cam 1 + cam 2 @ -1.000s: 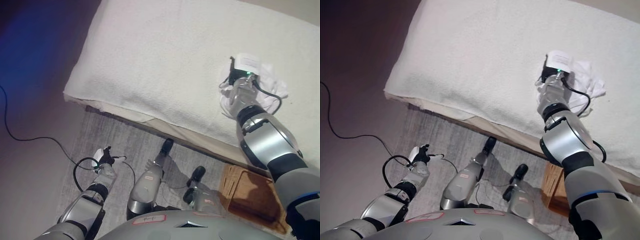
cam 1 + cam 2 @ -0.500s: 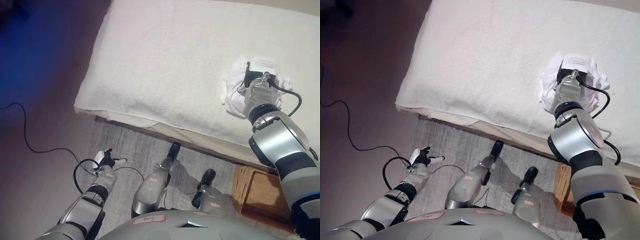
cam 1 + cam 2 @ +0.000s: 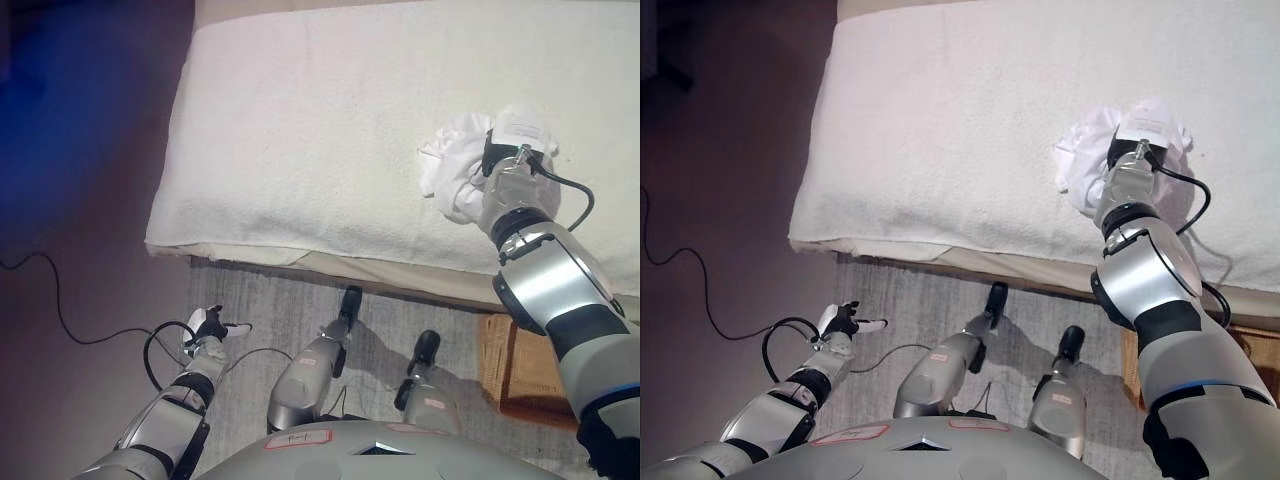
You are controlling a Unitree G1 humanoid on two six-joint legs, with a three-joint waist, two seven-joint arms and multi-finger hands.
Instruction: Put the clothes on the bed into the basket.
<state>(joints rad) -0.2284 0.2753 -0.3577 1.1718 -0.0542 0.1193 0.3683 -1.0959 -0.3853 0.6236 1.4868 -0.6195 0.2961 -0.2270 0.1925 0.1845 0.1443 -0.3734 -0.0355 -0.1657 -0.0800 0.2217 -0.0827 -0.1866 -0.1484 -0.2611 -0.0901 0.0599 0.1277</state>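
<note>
A crumpled white garment (image 3: 450, 165) lies on the white bed (image 3: 320, 130), near its right side. My right hand (image 3: 497, 165) reaches over the bed's front edge and rests on the garment, buried in the cloth, so its grip is hidden. My left hand (image 3: 207, 327) hangs low at the lower left above the floor, open and empty. A brown wicker basket (image 3: 515, 365) stands on the floor at the lower right, below the bed's edge and partly hidden by my right arm.
A grey rug (image 3: 270, 300) covers the floor in front of the bed. Dark bare floor (image 3: 70, 200) lies to the left of the bed.
The camera has shifted, so the bed sits differently in view. The garment is more bunched up, now heaped to the left of my right hand. My left hand stays low.
</note>
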